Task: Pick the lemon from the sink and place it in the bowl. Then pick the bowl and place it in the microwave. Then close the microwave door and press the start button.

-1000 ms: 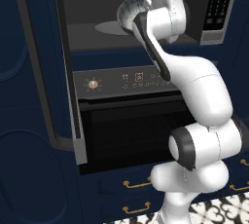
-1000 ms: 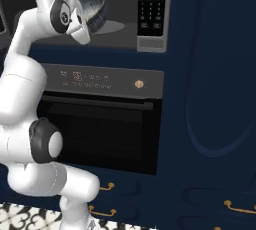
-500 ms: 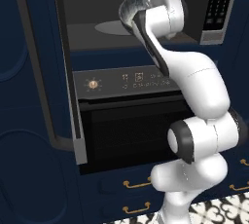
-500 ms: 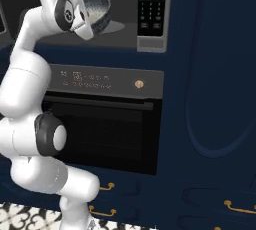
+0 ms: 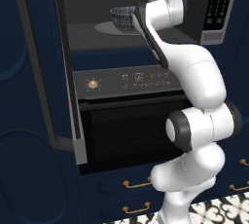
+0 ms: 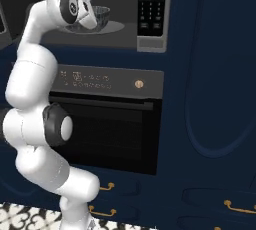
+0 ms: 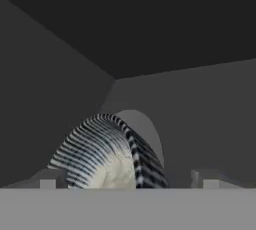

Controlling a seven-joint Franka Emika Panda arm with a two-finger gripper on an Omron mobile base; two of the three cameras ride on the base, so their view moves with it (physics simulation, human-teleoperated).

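End effector point(image 7: 129, 184) is sitting wide open around the bowl point(image 5: 122, 17) rim inside the microwave point(image 6: 152, 44); pulling out crooked risks dragging it.

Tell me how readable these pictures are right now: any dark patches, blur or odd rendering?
Left base view: microwave cavity dim, bowl still readable against it, arm hiding part. Right base view: bowl partly behind the wrist, button panel sharp. Hand view: soft and blocky, bowl streaks look like stripes.
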